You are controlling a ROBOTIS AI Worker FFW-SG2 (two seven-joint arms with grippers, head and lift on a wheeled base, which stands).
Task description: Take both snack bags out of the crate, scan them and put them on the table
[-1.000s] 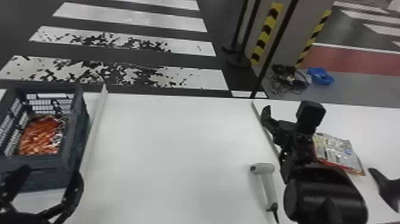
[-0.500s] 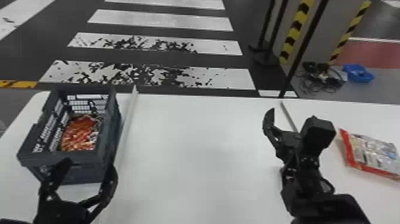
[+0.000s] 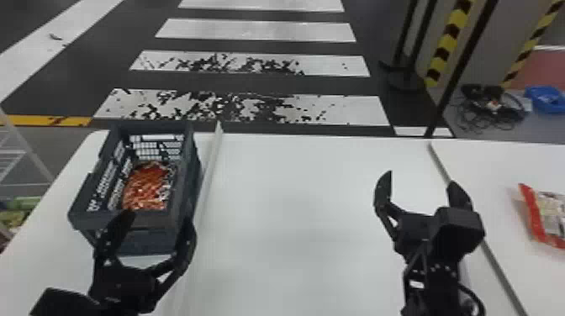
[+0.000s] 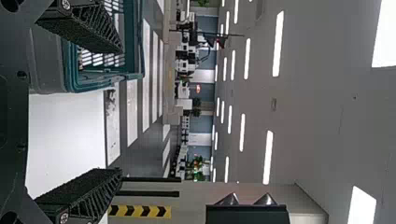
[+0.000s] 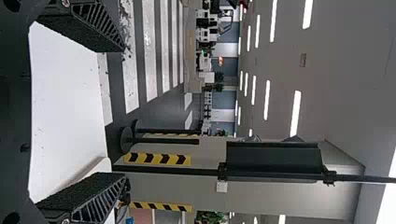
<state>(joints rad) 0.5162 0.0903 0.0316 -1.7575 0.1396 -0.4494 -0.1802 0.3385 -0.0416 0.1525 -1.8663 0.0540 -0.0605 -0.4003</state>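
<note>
- Orange-red snack bag (image 3: pixel 145 185): we have it lying in the crate, ahead of the left gripper (image 3: pixel 159 219).
- Grey-blue perforated plastic crate (image 3: pixel 147 241): on the table just ahead of the left gripper, whose fingertips overlap its near wall in the head view; touching or apart, we can't tell. In the left wrist view we see it by one finger.
- Left gripper: fingers spread wide.
- Second snack bag (image 3: pixel 550 214), red-edged, pale contents: flat on the table, right of the right gripper (image 3: pixel 421 178), well apart from it, cut off by the view edge.
- Right gripper: also wide, above the table, well apart from the crate.
- White table (image 3: pixel 302 210): we see it below and between both grippers.
- Pale raised strip (image 3: pixel 208 176): just right of the crate, running past the left gripper's right finger.
- Grey strip (image 3: pixel 496 260): runs along the table beside the right gripper, between it and the second bag.
- Farther out, past both grippers: floor with white crosswalk stripes (image 3: pixel 252 31).
- Beyond the right gripper, toward its right: black pole (image 3: pixel 456 71), yellow-black hazard tape (image 3: pixel 447 42), tangled cables (image 3: pixel 483 113), blue bin (image 3: pixel 546 101).
- Left of the left gripper: we get a white wire rack (image 3: pixel 31 145).
</note>
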